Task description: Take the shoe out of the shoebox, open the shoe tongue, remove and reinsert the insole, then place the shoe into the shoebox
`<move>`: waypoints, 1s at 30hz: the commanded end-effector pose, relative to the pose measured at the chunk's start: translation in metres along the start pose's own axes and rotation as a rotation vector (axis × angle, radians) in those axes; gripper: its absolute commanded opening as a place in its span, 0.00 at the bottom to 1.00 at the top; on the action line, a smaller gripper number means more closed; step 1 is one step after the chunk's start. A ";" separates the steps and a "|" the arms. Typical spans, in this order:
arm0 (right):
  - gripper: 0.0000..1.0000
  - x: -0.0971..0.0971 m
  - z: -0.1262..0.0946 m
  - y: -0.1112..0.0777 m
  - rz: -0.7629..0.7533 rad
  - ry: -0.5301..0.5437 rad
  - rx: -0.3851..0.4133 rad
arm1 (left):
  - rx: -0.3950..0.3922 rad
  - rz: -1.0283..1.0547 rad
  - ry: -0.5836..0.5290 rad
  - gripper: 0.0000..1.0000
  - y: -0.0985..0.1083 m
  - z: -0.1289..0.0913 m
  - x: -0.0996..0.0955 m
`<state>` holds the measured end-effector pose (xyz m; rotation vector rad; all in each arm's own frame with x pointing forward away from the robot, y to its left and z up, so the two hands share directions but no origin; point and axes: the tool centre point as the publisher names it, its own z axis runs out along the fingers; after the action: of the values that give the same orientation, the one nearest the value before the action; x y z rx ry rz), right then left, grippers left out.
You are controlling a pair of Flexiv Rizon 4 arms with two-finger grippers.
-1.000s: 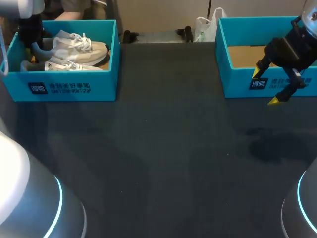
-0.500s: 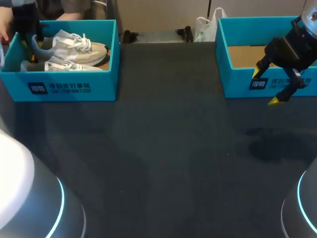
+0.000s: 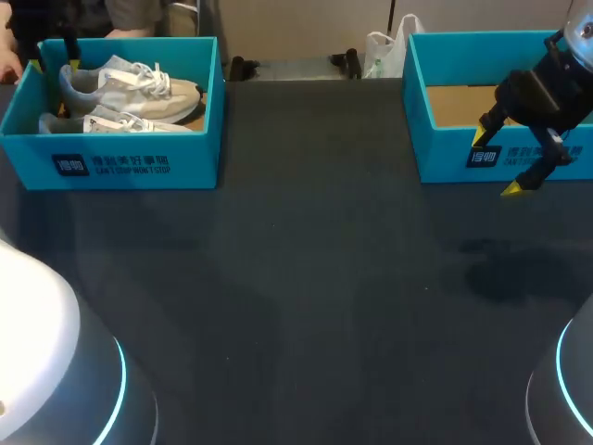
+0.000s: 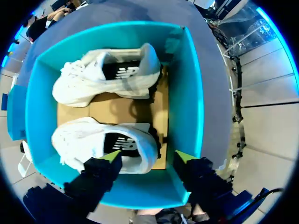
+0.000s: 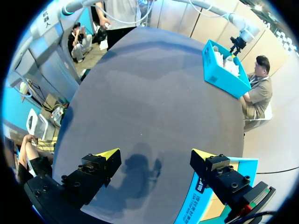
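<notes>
Two white sneakers lie side by side in the teal shoebox at the table's far left, one behind the other. My left gripper hangs over the box's far left corner. In the left wrist view it stands open above the heel of the nearer shoe, holding nothing; the second shoe lies beyond. My right gripper is open and empty, hovering in front of the other box.
A second teal shoebox with a bare cardboard floor stands at the far right. Its corner shows beside the right gripper. A person's hand shows at the left box's outer corner. Dark tabletop spans between the boxes.
My left gripper has risen out of the left box from beside the far shoe's heel and its fingers have spread. The right arm has not moved.
</notes>
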<state>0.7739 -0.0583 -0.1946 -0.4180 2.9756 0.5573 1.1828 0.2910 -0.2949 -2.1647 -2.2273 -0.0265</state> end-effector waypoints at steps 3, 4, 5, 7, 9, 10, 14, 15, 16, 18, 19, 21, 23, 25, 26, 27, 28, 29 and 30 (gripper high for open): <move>1.00 -0.002 0.001 0.000 0.000 0.003 0.001 | -0.068 0.003 -0.021 0.82 -0.049 -0.027 0.002; 1.00 -0.002 0.001 0.000 0.000 0.003 0.001 | -0.087 -0.003 -0.015 0.83 -0.054 -0.028 0.002; 1.00 -0.002 0.001 0.000 0.000 0.003 0.001 | -0.083 0.012 -0.028 0.86 -0.059 -0.029 0.002; 1.00 -0.002 0.001 0.000 0.000 0.003 0.001 | -0.085 0.021 -0.037 0.85 -0.068 -0.030 0.002; 1.00 -0.002 0.001 0.000 0.000 0.003 0.001 | -0.098 0.031 -0.037 0.80 -0.076 -0.031 0.003; 1.00 -0.002 0.001 0.000 0.000 0.003 0.001 | -0.109 0.040 -0.034 0.80 -0.081 -0.030 0.004; 1.00 -0.002 0.001 0.000 0.000 0.003 0.001 | -0.113 0.067 -0.043 0.81 -0.094 -0.029 0.006; 1.00 -0.002 0.001 0.000 0.000 0.003 0.001 | -0.121 0.078 -0.041 0.81 -0.098 -0.028 0.007; 1.00 -0.002 0.001 0.000 0.000 0.003 0.001 | -0.117 0.087 -0.046 0.83 -0.102 -0.028 0.008; 1.00 -0.002 0.001 0.000 0.000 0.003 0.001 | -0.114 0.100 -0.045 0.85 -0.108 -0.027 0.009; 1.00 -0.002 0.001 0.000 0.000 0.003 0.001 | -0.117 0.111 -0.047 0.85 -0.112 -0.027 0.010; 1.00 -0.002 0.001 0.000 0.000 0.003 0.001 | -0.112 0.118 -0.044 0.87 -0.117 -0.024 0.011; 1.00 -0.002 0.001 0.000 0.000 0.003 0.001 | -0.114 0.127 -0.043 0.88 -0.123 -0.022 0.012; 1.00 -0.002 0.001 0.000 0.000 0.003 0.001 | -0.109 0.135 -0.043 0.89 -0.127 -0.019 0.012; 1.00 -0.002 0.001 0.000 0.000 0.003 0.001 | -0.110 0.139 -0.043 0.88 -0.130 -0.018 0.012; 1.00 -0.002 0.001 0.000 0.000 0.003 0.001 | -0.116 0.149 -0.042 0.89 -0.132 -0.016 0.011; 1.00 -0.002 0.001 0.000 0.000 0.003 0.001 | -0.107 0.152 -0.042 0.91 -0.134 -0.014 0.011; 1.00 -0.002 0.001 0.000 0.000 0.003 0.001 | -0.108 0.159 -0.047 0.90 -0.136 -0.013 0.011; 1.00 -0.002 0.001 0.000 0.000 0.003 0.001 | -0.105 0.164 -0.051 0.89 -0.139 -0.012 0.011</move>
<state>0.7739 -0.0582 -0.1946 -0.4180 2.9756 0.5573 1.0569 0.2963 -0.2794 -2.3489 -2.0547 0.0449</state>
